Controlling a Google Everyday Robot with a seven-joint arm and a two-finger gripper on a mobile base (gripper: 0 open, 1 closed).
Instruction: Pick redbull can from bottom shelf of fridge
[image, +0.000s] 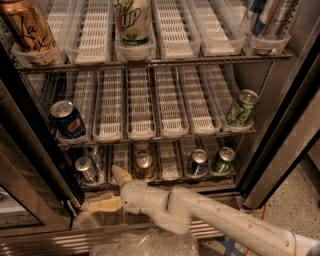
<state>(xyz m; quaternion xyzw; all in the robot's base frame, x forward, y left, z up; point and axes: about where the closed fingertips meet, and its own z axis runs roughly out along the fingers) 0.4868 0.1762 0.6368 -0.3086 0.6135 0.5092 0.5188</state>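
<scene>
The redbull can (86, 170), slim and silver with blue patches, stands at the left front of the bottom shelf (168, 161) of the fridge (278, 125). My gripper (111, 189) is open and empty. It is low in front of the shelf's front edge, just right of and below the can. One finger (120, 174) points up toward the rack and the other (102, 204) points left along the sill. Neither touches the can.
On the bottom shelf stand a copper-brown can (144, 166), a dark can (198, 162) and a green can (223, 160). A Pepsi can (67, 119) and a green can (241, 107) are on the middle rack. The door frame (35, 170) is close on the left.
</scene>
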